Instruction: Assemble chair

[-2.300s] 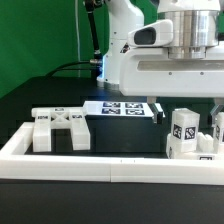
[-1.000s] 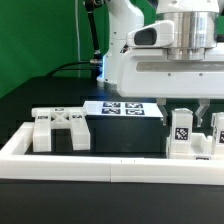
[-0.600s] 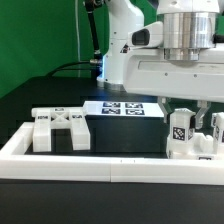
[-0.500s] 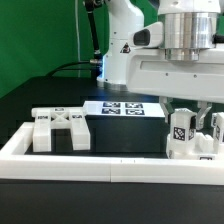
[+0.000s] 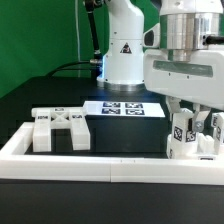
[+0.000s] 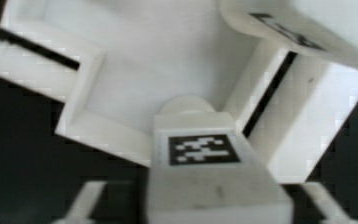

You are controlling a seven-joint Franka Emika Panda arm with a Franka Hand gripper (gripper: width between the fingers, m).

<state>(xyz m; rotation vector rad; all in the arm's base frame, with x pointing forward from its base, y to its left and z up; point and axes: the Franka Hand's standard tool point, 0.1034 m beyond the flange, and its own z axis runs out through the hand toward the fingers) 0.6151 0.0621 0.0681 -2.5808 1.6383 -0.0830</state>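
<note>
Now the upright chair block (image 5: pixel 183 133) at the exterior view's right is straddled from above by the gripper (image 5: pixel 186 116), slightly parted, clamping it.

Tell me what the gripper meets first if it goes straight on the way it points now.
The gripper points down over the tagged chair block. Its fingers grip either side of it, so the palm would probably meet the block's top first, though depth is hard to judge.
</note>
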